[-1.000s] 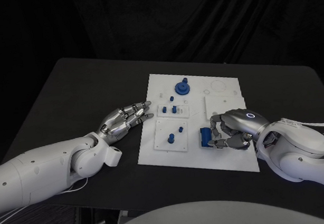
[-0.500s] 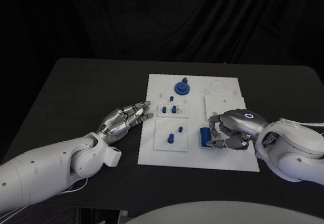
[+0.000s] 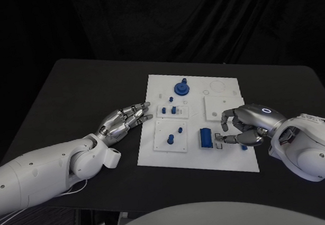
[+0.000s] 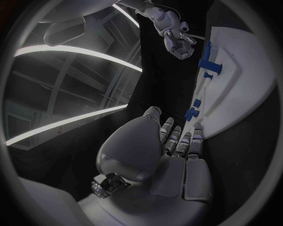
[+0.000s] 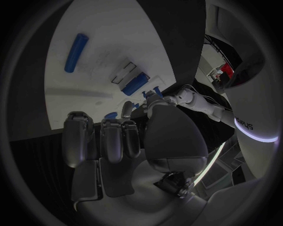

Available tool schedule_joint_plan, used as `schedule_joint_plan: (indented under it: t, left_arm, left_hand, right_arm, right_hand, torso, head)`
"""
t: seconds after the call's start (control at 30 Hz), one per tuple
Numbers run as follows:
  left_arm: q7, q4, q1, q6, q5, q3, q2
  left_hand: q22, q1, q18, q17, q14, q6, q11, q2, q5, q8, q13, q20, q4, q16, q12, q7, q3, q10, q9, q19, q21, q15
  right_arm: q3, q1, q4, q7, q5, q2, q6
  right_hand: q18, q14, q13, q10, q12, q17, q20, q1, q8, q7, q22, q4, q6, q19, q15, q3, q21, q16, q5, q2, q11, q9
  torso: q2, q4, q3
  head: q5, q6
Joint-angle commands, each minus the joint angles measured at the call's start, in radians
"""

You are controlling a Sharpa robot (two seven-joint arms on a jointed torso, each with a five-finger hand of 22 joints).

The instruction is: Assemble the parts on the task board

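The white task board (image 3: 197, 160) lies mid-table. A blue cylinder (image 3: 205, 137) lies flat on it near the front, also seen in the right wrist view (image 5: 77, 52). My right hand (image 3: 248, 123) hovers over the board just right of the cylinder, fingers curled but apart, touching nothing blue that I can make out. A small blue piece (image 3: 243, 147) shows at its front edge. A blue round knob (image 3: 182, 88) stands at the back, and small pegs (image 3: 170, 110) stand in the middle blocks. My left hand (image 3: 125, 120) hovers open at the board's left edge.
The board (image 4: 247, 80) has raised white blocks with blue pegs (image 4: 191, 113) near my left hand (image 4: 171, 150). Another blue piece (image 5: 134, 84) lies beside a rectangular slot ahead of my right hand (image 5: 118, 141). Bare black table surrounds the board.
My right hand has let go of the blue cylinder and moved right, leaving it lying on the board. The left hand has not moved.
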Motion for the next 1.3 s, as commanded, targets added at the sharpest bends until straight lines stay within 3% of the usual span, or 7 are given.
schedule_joint_plan:
  t: [0.03,0.1,0.13,0.17,0.47,0.77,1.3]
  left_arm:
    - [-0.025,-0.004,-0.009,-0.009,-0.002,-0.005,0.000]
    - [-0.024,-0.003,-0.009,-0.010,-0.002,-0.005,-0.001]
    - [-0.024,-0.002,-0.009,-0.011,-0.002,-0.005,-0.001]
    - [-0.024,-0.001,-0.009,-0.011,-0.002,-0.005,-0.001]
    - [-0.022,0.004,-0.009,-0.016,-0.002,-0.005,-0.006]
    - [-0.021,0.001,-0.009,-0.012,-0.002,-0.005,-0.001]
    - [-0.021,0.003,-0.011,-0.011,-0.002,-0.005,-0.006]
  left_hand:
    - [0.002,-0.010,-0.013,0.002,0.003,0.003,0.007,-0.001,-0.003,0.004,0.002,0.006,0.001,0.004,0.006,0.007,0.006,0.004,0.001,0.002,-0.001,0.004]
    - [0.002,-0.010,-0.013,0.002,0.003,0.003,0.007,-0.001,-0.003,0.004,0.002,0.006,0.001,0.004,0.006,0.007,0.006,0.004,0.001,0.002,-0.001,0.004]
    - [0.002,-0.010,-0.012,0.002,0.003,0.004,0.009,-0.002,-0.002,0.005,0.002,0.006,0.001,0.004,0.008,0.006,0.006,0.005,0.001,0.003,-0.001,0.003]
    - [0.002,-0.010,-0.012,0.002,0.003,0.004,0.009,-0.002,-0.002,0.005,0.002,0.006,0.001,0.004,0.008,0.006,0.006,0.005,0.001,0.003,-0.001,0.003]
    - [0.002,-0.010,-0.012,0.002,0.004,0.006,0.010,-0.002,-0.002,0.005,0.002,0.006,0.001,0.005,0.009,0.006,0.006,0.006,0.001,0.003,-0.001,0.003]
    - [0.001,-0.010,-0.012,0.002,0.004,0.006,0.013,-0.003,0.000,0.006,0.002,0.006,0.000,0.005,0.010,0.006,0.007,0.008,0.001,0.003,-0.001,0.002]
    - [0.001,-0.010,-0.012,0.002,0.004,0.006,0.014,-0.004,0.001,0.006,0.002,0.006,-0.001,0.005,0.010,0.006,0.008,0.008,0.001,0.003,-0.001,0.002]
  right_arm:
    - [-0.001,0.012,0.008,-0.028,0.067,-0.025,-0.003]
    - [-0.001,0.016,0.009,-0.044,0.073,-0.037,0.009]
    - [-0.001,0.018,0.009,-0.059,0.076,-0.044,0.018]
    - [-0.001,0.019,0.010,-0.069,0.077,-0.048,0.023]
    - [-0.002,0.024,0.000,-0.227,-0.003,-0.098,0.112]
    - [-0.002,0.007,-0.014,-0.286,-0.035,-0.083,0.152]
    - [-0.002,-0.027,-0.033,-0.310,-0.042,-0.046,0.185]
  right_hand:
    - [0.000,0.084,0.263,0.104,0.003,0.174,0.005,-0.013,-0.016,0.002,0.212,0.001,0.010,0.033,0.009,0.005,0.005,0.004,0.003,0.006,0.006,-0.010]
    - [-0.001,0.084,0.263,0.104,0.003,0.176,0.006,-0.025,-0.036,0.004,0.213,0.000,0.020,0.034,0.011,0.011,0.007,0.005,0.002,0.025,0.008,-0.024]
    - [-0.003,0.086,0.263,0.104,0.003,0.185,0.007,-0.029,-0.080,0.008,0.215,-0.004,0.038,0.037,0.013,0.029,0.015,0.009,-0.001,0.071,0.011,-0.053]
    - [-0.004,0.088,0.263,0.104,0.003,0.189,0.009,-0.024,-0.125,0.009,0.217,-0.005,0.067,0.040,0.015,0.032,0.021,0.012,-0.003,0.079,0.014,-0.083]
    - [-0.011,0.092,0.263,0.104,0.003,0.206,0.018,-0.019,-0.273,0.024,0.226,-0.005,0.118,0.055,0.025,0.016,0.054,0.019,-0.002,0.072,0.025,-0.158]
    - [-0.012,0.092,0.263,0.104,0.003,0.206,0.019,-0.022,-0.284,0.026,0.227,-0.005,0.128,0.055,0.026,0.013,0.056,0.020,-0.002,0.073,0.027,-0.163]
    - [-0.012,0.091,0.263,0.104,0.003,0.203,0.020,-0.028,-0.291,0.024,0.227,-0.004,0.147,0.056,0.026,0.012,0.058,0.018,-0.002,0.078,0.027,-0.165]
  torso:
    - [-0.001,-0.0017,0.0003]
    - [-0.002,-0.0023,0.0000]
    - [-0.002,-0.0020,-0.0003]
    - [-0.002,-0.0019,-0.0005]
    - [-0.004,0.0004,-0.0045]
    - [0.000,0.0035,-0.0007]
    - [0.001,0.0019,0.0014]
  head:
    - [-0.004,0.000]
    - [-0.004,0.000]
    - [-0.006,0.000]
    - [-0.007,0.000]
    - [-0.031,0.000]
    - [-0.054,0.000]
    - [-0.060,0.000]
